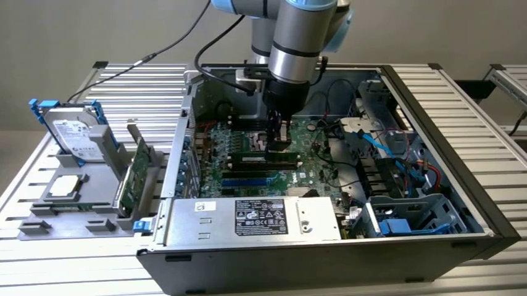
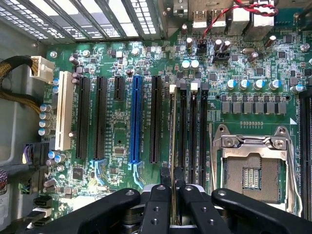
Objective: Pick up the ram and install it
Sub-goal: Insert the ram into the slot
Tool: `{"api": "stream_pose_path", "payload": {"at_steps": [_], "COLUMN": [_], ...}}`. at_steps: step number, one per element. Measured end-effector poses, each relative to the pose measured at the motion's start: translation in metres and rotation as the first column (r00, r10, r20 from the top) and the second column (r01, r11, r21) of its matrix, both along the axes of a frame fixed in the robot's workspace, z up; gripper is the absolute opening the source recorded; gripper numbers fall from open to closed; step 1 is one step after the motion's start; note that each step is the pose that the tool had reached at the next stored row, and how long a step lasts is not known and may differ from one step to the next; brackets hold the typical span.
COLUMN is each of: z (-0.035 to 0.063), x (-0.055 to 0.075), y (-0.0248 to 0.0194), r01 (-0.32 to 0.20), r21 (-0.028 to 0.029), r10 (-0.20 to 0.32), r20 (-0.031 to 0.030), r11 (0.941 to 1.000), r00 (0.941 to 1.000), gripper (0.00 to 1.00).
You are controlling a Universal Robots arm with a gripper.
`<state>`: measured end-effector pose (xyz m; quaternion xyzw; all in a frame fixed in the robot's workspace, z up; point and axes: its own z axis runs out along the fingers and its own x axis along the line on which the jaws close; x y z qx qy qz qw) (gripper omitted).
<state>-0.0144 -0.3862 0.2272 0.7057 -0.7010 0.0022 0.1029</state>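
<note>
My gripper (image 1: 278, 143) reaches down into the open computer case, over the black memory slots (image 1: 265, 161) of the green motherboard (image 1: 247, 179). In the wrist view its two fingers (image 2: 164, 187) are shut on the ram (image 2: 172, 126), seen edge-on as a thin dark strip. The strip lines up along the first of the black memory slots (image 2: 183, 131), beside the processor socket (image 2: 253, 170). From the exterior view I cannot tell whether the ram touches the slot.
On the exterior view's left, a grey holder (image 1: 49, 216) carries a hard drive (image 1: 76, 132), a green circuit card (image 1: 136, 169) and a silver chip (image 1: 66, 185). The power supply (image 1: 255, 216) lies at the case front. Blue cables (image 1: 371, 132) and drive bays (image 1: 411, 216) crowd the right side.
</note>
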Motion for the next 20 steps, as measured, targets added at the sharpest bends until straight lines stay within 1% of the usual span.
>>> {"api": "stream_pose_path", "payload": {"at_steps": [7,20], "z": [-0.0035,-0.0038], "x": [0.0,0.0], "y": [-0.0001,0.0], "r01": [-0.002,-0.013], "r21": [0.0001,0.002], "r10": [0.002,0.013], "r20": [0.0,0.0001], "r11": [1.0,0.9999], "r00": [1.0,0.9999], "gripper": [0.14,0.14]}}
